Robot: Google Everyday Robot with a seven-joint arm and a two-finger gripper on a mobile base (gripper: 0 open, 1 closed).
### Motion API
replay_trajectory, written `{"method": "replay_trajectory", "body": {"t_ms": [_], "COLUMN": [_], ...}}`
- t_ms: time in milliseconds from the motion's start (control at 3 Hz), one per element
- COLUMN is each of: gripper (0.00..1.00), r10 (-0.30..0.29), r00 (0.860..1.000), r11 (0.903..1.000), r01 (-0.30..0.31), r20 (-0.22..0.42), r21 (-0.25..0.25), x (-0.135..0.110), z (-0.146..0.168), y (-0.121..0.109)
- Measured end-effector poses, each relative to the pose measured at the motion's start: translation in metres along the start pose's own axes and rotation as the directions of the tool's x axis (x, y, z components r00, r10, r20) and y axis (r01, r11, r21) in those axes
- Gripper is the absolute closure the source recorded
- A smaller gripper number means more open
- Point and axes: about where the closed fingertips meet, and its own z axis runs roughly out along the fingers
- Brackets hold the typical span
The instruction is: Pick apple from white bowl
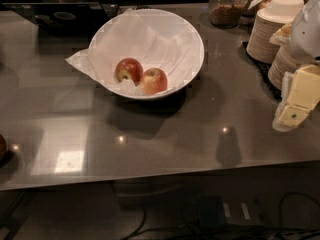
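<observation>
The apple (154,80) was seen inside the white bowl (197,44), near its front rim, with a darker red apple (128,70) touching it. The gripper (292,111) was held well to the right of the bowl, over the counter (165,139); it stood fully open.

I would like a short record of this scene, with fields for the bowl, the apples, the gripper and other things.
bowl: white bowl, paper-lined, on grey counter
target: lighter apple, in bowl, right of darker apple
gripper: gripper at right edge, apart from bowl, holding nothing
other: stacked paper bowls, far right
</observation>
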Motion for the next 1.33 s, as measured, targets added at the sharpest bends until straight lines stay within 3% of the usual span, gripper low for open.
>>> {"method": "replay_trajectory", "body": {"t_ms": [333,667,1333], "gripper": [0.00,0.00,0.00], "r10": [0.000,-0.030,-0.120], "r00": [1.000,0.998,0.970], "r11": [1.0000,0.9992,0.9890], "r01": [0.000,0.029,0.099], "r20": [0.000,0.056,0.211], "r21": [0.000,0.026,0.111], "x": [0.000,-0.021,-0.075], "z": [0.000,0.010,0.030], "y": [0.000,-0.007,-0.032]}}
